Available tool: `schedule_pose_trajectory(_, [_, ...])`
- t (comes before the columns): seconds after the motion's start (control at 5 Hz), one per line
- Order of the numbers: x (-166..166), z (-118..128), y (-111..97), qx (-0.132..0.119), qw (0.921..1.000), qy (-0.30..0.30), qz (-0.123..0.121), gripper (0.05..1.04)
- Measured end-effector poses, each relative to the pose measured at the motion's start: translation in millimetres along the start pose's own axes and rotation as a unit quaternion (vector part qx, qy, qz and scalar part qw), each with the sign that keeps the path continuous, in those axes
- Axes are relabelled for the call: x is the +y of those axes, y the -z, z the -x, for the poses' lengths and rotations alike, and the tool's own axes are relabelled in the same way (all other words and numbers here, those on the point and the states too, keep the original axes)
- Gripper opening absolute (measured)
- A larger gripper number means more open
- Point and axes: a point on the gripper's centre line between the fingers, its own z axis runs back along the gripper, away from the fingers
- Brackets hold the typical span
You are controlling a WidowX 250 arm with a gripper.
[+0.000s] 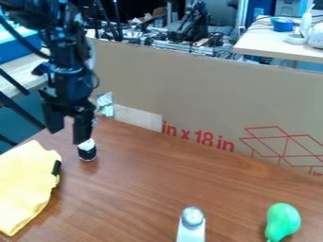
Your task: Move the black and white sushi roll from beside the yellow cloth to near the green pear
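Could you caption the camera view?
A black robot gripper hangs over a wood-grain table near a yellow cloth, a green pear farther away.

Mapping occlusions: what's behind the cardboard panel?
Over the cardboard panel's top edge: cluttered equipment and, at right, part of a pale table with a blue container on it. Whatever sits lower behind the cardboard is covered; can't tell.
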Motion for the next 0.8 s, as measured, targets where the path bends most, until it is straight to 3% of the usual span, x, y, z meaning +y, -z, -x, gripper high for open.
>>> schedule_pose_trajectory(0.2, [15, 0, 8, -0.032, 0.9994, -0.016, 0.001, 1.001])
schedule_pose_trajectory(0.4, [17, -12, 18, -0.056, 0.9983, 0.001, 0.014, 1.001])
schedule_pose_trajectory(0.8, [18, -33, 29, -0.106, 0.9936, -0.02, 0.034, 1.001])
